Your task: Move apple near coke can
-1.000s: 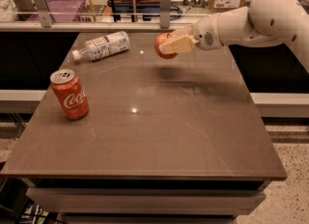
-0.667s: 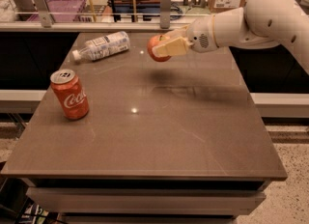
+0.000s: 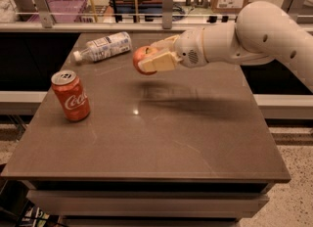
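Gripper (image 3: pixel 149 60) around apple (image 3: pixel 140 55) above table (image 3: pixel 161 147)

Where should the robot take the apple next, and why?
Probably carry it across toward the coke can, then lower it. The gripper holds the apple in the air above the table, and the can stands well apart from it.

The red-orange apple (image 3: pixel 141 57) is hanging in mid-air, with the gripper (image 3: pixel 149 57) clamping around it. The red coke can (image 3: pixel 71 95) is standing upright, well apart from the apple.
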{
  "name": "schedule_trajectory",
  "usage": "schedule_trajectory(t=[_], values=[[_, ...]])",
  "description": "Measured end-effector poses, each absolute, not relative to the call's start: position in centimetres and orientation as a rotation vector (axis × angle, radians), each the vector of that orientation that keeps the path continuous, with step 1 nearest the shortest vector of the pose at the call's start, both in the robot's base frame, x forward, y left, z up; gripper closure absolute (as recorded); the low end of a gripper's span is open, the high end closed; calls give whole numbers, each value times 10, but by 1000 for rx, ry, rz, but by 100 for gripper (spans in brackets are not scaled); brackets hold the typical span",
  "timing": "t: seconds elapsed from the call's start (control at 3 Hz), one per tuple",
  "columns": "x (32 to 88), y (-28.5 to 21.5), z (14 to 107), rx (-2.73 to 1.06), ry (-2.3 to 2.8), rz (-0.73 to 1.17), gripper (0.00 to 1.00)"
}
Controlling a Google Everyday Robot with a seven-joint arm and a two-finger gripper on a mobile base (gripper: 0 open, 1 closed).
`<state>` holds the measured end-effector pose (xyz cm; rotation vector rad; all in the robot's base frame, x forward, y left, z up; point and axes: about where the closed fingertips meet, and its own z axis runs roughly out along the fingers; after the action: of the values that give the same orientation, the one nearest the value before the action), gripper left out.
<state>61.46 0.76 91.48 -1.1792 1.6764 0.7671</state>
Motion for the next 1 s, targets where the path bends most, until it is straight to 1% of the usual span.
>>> schedule_trajectory(t=[1.0], values=[[547, 52, 895, -1158, 1667, 807, 100]])
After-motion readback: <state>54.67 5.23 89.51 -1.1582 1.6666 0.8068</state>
